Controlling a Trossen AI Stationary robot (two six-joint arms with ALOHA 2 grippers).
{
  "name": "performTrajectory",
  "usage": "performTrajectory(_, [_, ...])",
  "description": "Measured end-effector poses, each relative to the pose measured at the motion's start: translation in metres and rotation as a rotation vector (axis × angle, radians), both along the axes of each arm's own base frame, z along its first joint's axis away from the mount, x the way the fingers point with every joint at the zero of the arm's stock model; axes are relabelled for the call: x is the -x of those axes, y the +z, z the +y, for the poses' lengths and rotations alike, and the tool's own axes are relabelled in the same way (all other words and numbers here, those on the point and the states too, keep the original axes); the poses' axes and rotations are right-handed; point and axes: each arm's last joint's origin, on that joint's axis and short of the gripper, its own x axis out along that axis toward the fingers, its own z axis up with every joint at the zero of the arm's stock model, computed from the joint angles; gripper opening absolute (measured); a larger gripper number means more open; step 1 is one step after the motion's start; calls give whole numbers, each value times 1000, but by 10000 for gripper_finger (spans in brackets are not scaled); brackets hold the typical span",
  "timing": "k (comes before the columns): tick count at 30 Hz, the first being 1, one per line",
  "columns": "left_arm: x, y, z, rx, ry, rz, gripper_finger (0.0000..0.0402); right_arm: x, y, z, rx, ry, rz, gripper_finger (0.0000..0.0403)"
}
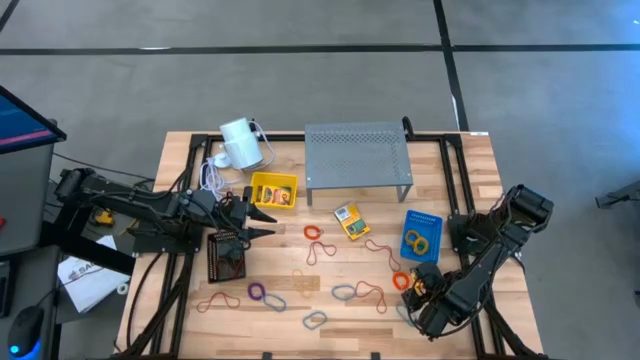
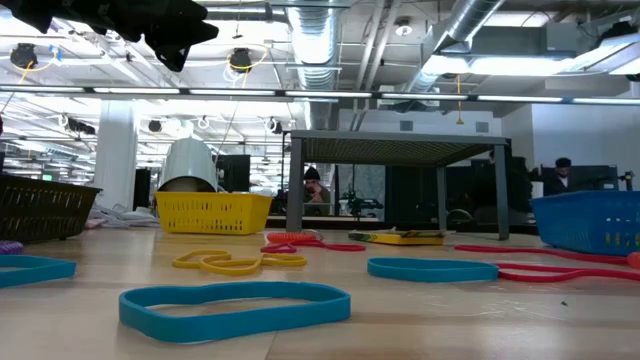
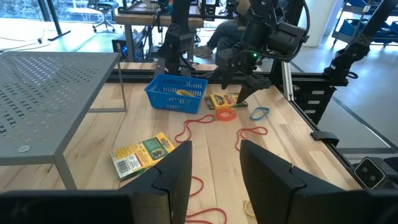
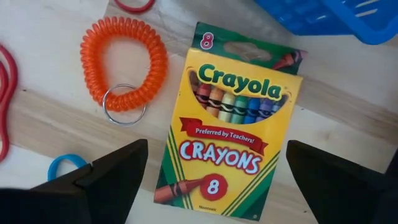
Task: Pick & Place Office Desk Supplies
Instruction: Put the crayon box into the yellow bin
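Note:
A yellow-green crayon box (image 4: 233,121) lies flat on the wooden table beside an orange coil keyring (image 4: 124,62). My right gripper (image 4: 217,165) hangs over it, pointing down, open wide, one finger to each side of the box and clear of it; the high view shows it at the near right (image 1: 420,290). A second crayon box (image 1: 350,220) lies flat mid-table. Several coloured rubber bands (image 1: 345,292) are scattered on the table. My left gripper (image 3: 216,155) is raised at the left (image 1: 262,222), nearly level, part shut, with nothing in it.
A grey perforated shelf (image 1: 357,155) stands at the far middle, with a yellow basket (image 1: 273,190) and a white cylinder with cord (image 1: 240,143) to its left. A blue basket (image 1: 421,235) sits just beyond my right gripper. A brown basket (image 1: 226,255) sits under my left arm.

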Motion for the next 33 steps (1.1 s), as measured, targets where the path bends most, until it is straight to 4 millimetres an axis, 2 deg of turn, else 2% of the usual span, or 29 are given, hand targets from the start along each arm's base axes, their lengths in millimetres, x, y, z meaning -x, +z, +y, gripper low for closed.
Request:
performTrajectory(12, [0,0,0,0,0,0,131,1,0,-1,12,-68,-6,380])
performTrajectory(19, [0,0,0,0,0,0,131,3,-16,-8,-14,-83,-17,380])
performTrajectory(33, [0,0,0,0,0,0,131,5,-21,-12,-15,-106,5,380])
